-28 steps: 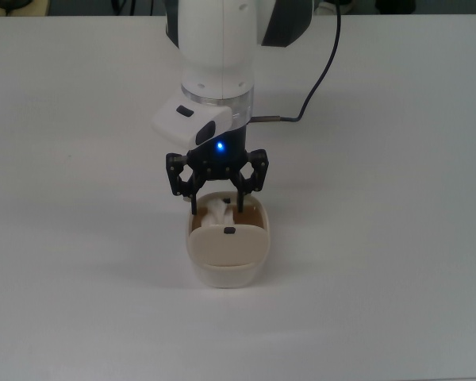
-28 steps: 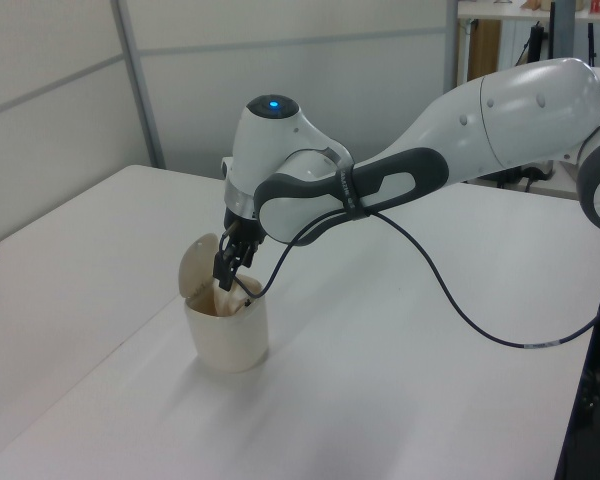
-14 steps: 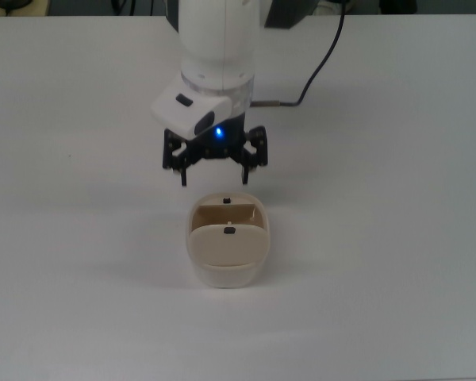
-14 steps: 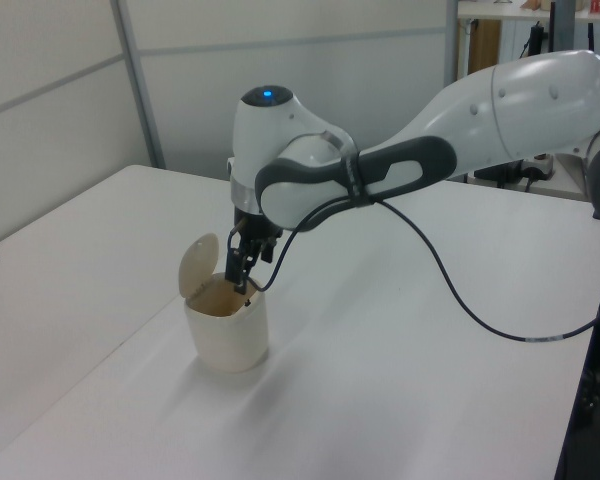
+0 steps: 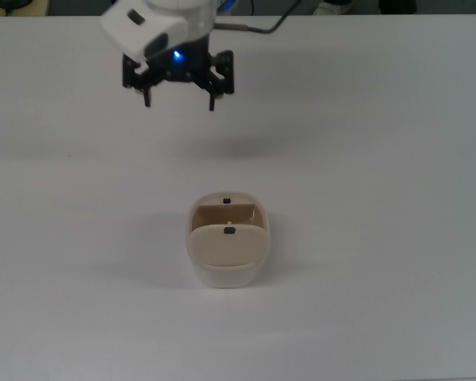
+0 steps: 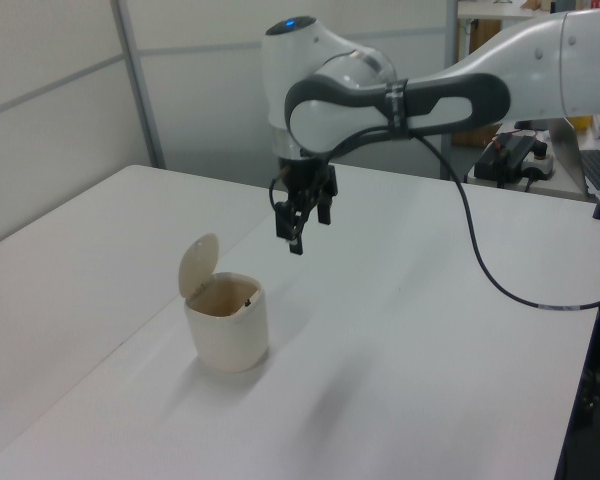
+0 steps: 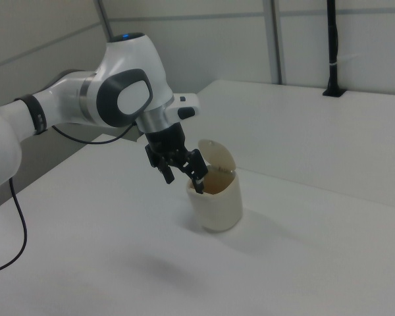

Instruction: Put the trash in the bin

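Observation:
The cream bin (image 5: 222, 274) stands on the white table with its flap lid (image 6: 198, 265) swung up; it also shows in the left view (image 6: 230, 335) and the right view (image 7: 217, 210). The top view shows only its tan inner wall and two small dark knobs. The trash is hidden in every view. My gripper (image 5: 180, 103) hangs open and empty in the air, well away from the bin toward the top view's upper left. In the left view the gripper (image 6: 292, 238) is above and right of the bin; in the right view the gripper (image 7: 184, 183) is at its left.
A black cable (image 6: 480, 270) droops from the arm down to the table at the left view's right. Another stretch of the cable (image 5: 258, 30) shows at the top view's upper edge. A black post (image 7: 332, 46) stands at the table's far side in the right view.
The gripper rose out of the bin's mouth and moved away toward the top view's upper left, opening wider. The white wad seen in the bin a second ago no longer shows.

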Motion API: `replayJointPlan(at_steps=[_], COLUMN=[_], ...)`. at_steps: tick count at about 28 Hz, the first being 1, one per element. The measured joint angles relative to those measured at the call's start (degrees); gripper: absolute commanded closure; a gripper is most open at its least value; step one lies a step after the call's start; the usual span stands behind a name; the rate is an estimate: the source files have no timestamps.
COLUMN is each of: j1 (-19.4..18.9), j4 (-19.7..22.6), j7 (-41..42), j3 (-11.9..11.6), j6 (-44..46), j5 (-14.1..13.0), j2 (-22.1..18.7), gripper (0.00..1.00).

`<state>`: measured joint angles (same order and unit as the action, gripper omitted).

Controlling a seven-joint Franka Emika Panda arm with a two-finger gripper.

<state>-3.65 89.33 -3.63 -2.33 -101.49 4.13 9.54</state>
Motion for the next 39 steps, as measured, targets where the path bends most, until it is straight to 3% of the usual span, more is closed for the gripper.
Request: replayJointPlan(at_steps=[11,25,39], j1=[1.90,1.93,1.94], j4=[0.02,0.35,0.41], j7=[0.15,0.14,0.14], j3=[0.03,0.06,0.06], j6=[6.30,6.42,6.42], j5=[-0.82,-3.69,-3.89], j2=[-5.49,-5.52,-5.42], gripper=[0.00,0.00,0.00])
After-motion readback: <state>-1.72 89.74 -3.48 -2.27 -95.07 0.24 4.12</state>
